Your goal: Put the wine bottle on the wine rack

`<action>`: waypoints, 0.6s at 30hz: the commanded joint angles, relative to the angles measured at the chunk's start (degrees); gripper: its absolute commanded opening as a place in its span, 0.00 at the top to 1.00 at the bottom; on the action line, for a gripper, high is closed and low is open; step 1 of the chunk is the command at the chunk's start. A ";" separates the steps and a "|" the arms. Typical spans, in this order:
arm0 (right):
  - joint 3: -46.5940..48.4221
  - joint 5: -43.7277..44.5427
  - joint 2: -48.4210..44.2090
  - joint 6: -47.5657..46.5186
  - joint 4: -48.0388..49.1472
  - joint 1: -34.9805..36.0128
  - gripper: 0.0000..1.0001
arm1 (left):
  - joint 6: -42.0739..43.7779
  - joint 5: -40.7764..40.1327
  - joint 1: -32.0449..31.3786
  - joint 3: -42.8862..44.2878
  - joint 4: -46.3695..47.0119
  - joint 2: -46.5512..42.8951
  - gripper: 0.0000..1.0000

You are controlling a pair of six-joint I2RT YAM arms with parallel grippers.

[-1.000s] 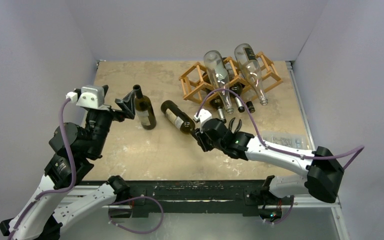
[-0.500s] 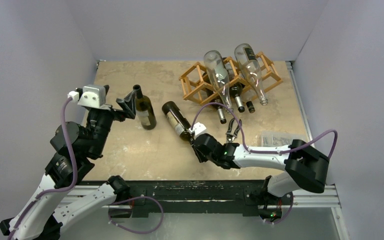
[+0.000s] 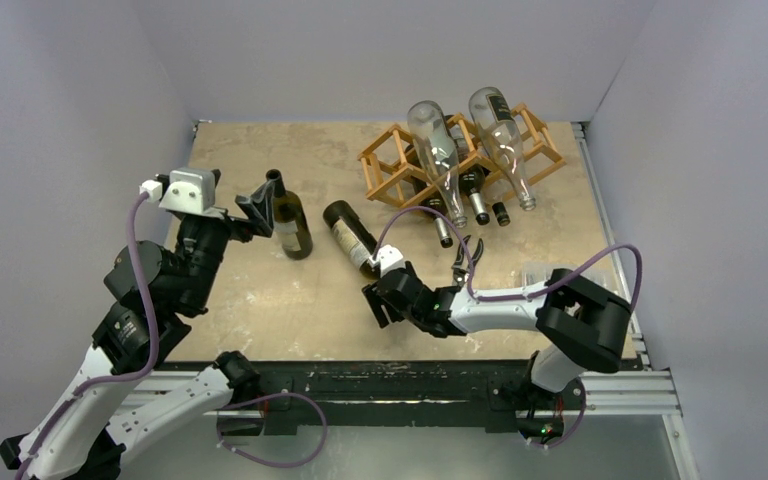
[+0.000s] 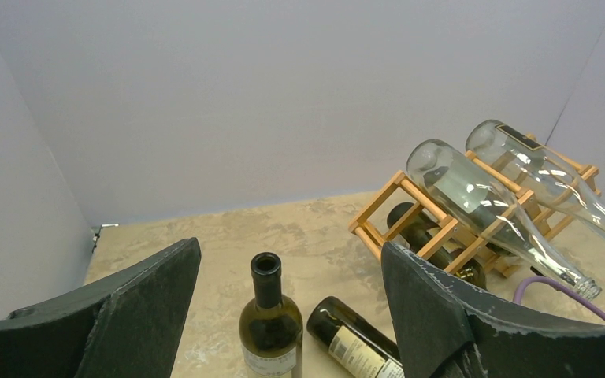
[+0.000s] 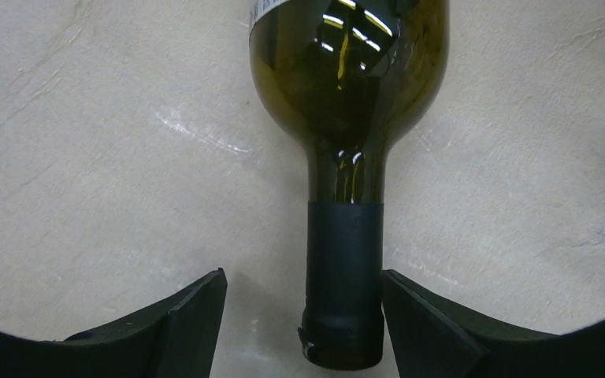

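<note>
Off the left end of the light-brown wooden lattice wine rack (image 3: pixel 378 141), on the side towards the arms, a dark green glass wine bottle with a pale label (image 3: pixel 348 232) lies on its side on the beige mottled tabletop (image 3: pixel 260 300), not in the rack. Its black-capped neck sits between the spread fingers of the right pincer (image 5: pixel 303 276), which is released and grips nothing. Further left of the rack a second dark green bottle (image 3: pixel 290 228) stands upright, and the left pincer (image 4: pixel 290 244), spread wide near its neck, holds nothing. Two clear glass bottles (image 3: pixel 438 140) lie slanted on top of the rack.
</note>
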 commanded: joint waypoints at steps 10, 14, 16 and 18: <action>9.24 6.87 10.01 -8.28 8.69 0.15 0.34 | 0.20 0.02 0.42 1.52 1.05 0.35 0.15; 9.98 7.79 11.72 -9.00 10.54 -0.09 0.35 | 0.68 -0.29 0.37 1.60 1.29 0.68 0.15; 10.45 8.37 12.81 -9.48 12.11 -0.40 0.35 | 0.33 0.30 0.40 1.61 0.97 0.35 0.15; 11.56 8.79 14.12 -9.83 12.33 -0.68 0.35 | 0.46 0.13 0.40 1.46 1.41 0.18 0.15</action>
